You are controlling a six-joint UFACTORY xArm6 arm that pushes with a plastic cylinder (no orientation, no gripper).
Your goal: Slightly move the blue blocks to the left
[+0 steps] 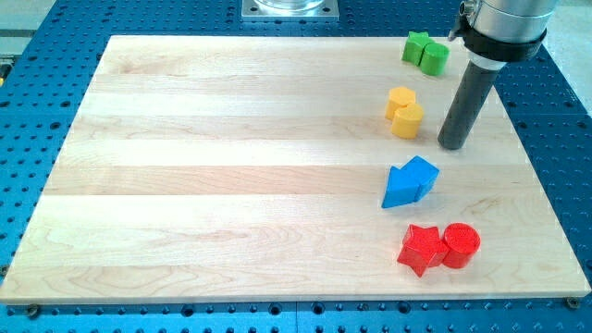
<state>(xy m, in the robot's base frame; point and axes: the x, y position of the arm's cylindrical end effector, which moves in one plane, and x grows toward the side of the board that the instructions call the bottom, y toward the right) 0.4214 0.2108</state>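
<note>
Two blue blocks touch each other at the view's right middle: a blue triangular block (400,188) and a blue cube-like block (422,173) just up and right of it. My tip (452,144) stands on the board above and to the right of the blue blocks, a short gap from them. It touches no block.
A yellow pair (403,112) lies left of my tip. A green star (416,45) and a green cylinder (434,58) sit at the view's top right. A red star (422,248) and a red cylinder (461,245) sit at the bottom right. The wooden board (231,166) lies on a blue perforated table.
</note>
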